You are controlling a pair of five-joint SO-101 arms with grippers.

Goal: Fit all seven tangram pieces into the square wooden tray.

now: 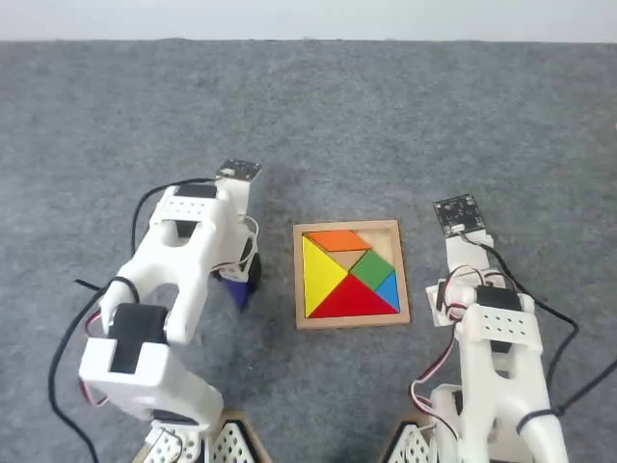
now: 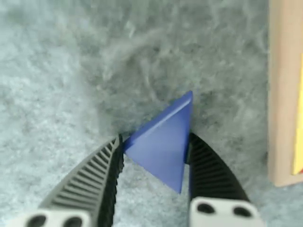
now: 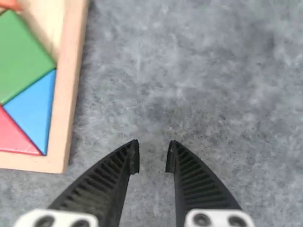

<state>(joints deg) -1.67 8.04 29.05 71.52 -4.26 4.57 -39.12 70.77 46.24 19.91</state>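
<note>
One dark blue triangular piece (image 2: 163,142), gripped by the left jaws, sits on the grey bench (image 1: 386,116) at the square wooden tray's (image 1: 350,322) nine o'clock. It is best to lift it level, then turn it to match the bare gap (image 1: 345,258). Right jaws: slightly parted, empty.

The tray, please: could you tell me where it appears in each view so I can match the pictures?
High view: the tray lies mid-table, between the two arms.
Left wrist view: its rim runs beside the left gripper, which grips the dark-blue triangle.
Right wrist view: its corner, holding the light-blue triangle, lies beside the right gripper.
Shared landmark: the grey mat under everything.
</note>
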